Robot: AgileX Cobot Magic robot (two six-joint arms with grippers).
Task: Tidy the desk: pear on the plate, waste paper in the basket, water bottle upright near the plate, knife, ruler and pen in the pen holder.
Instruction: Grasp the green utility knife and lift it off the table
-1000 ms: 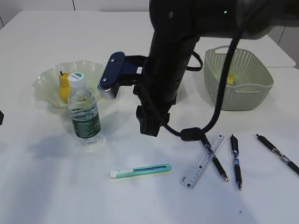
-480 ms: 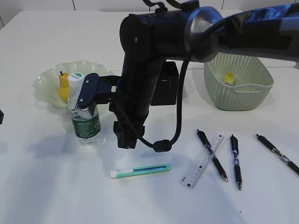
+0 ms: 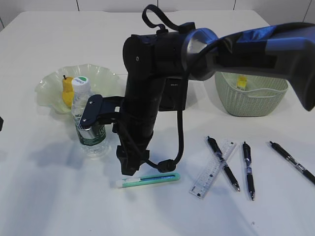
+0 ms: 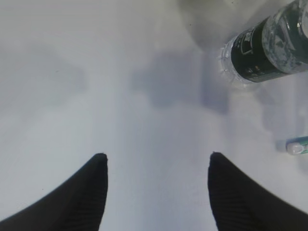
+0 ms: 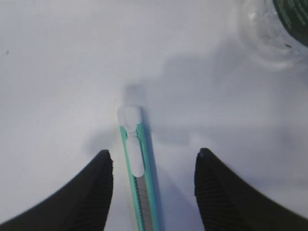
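Spreading plain and white, the desk (image 3: 49, 196) carries a knife (image 5: 139, 183) — right tool (image 5: 153, 163) agape above it.

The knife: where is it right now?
The knife lies flat on the desk at front centre of the exterior view, right of the water bottle and left of the ruler, below the right gripper's open jaws.

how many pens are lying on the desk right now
3 pens, all at the right of the desk: one lying across the ruler, one just right of it, one nearest the right edge. The arm could hide others.
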